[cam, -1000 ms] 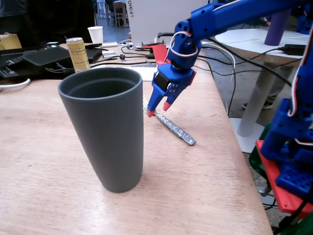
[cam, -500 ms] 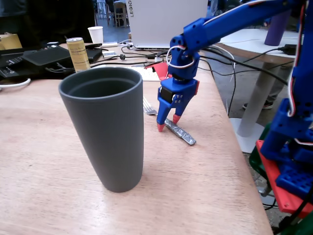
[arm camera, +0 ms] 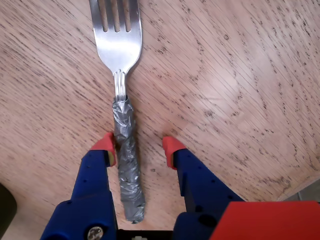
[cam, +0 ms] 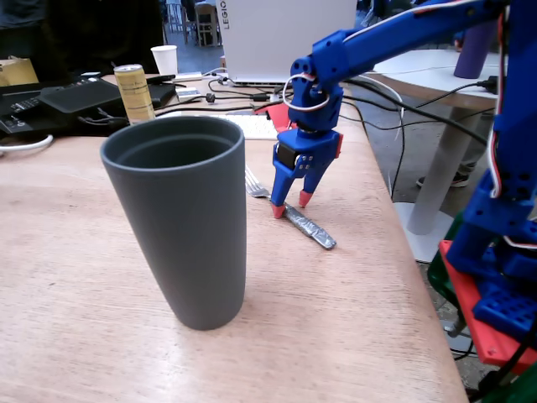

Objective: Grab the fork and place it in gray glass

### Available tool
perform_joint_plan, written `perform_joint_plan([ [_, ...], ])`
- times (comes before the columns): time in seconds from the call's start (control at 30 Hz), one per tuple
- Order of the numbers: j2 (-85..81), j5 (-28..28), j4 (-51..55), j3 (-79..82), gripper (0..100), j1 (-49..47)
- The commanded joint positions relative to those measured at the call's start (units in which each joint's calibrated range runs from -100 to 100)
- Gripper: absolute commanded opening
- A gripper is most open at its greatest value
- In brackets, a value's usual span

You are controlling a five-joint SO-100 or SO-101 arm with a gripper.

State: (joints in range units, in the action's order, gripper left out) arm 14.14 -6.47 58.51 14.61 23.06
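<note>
The fork [cam: 294, 214] lies flat on the wooden table [cam: 84, 277], tines toward the gray glass [cam: 180, 218], its handle wrapped in crinkled silver foil. In the wrist view the fork [arm camera: 125, 150] lies lengthwise between my fingers. My blue gripper [cam: 290, 205] with red fingertips is open and lowered over the handle, its tips at table level on either side of it. In the wrist view the gripper [arm camera: 138, 148] has its left fingertip [arm camera: 105, 144] touching the foil and its right one apart. The gray glass stands upright at the front left.
A yellow can [cam: 135, 92], a white paper cup [cam: 165, 59], black devices and cables crowd the table's back. The table's right edge [cam: 403, 277] is close to the fork. The arm's base [cam: 503, 277] stands off the table at the right.
</note>
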Motion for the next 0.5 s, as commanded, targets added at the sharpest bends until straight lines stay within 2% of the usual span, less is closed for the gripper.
perform_joint_plan([
  [0.0,0.01,0.05,0.28,-2.01,16,0.29],
  [0.07,0.44,0.05,0.28,-2.01,0,0.29],
  [0.47,-1.62,0.1,0.36,-1.44,0,-0.73],
])
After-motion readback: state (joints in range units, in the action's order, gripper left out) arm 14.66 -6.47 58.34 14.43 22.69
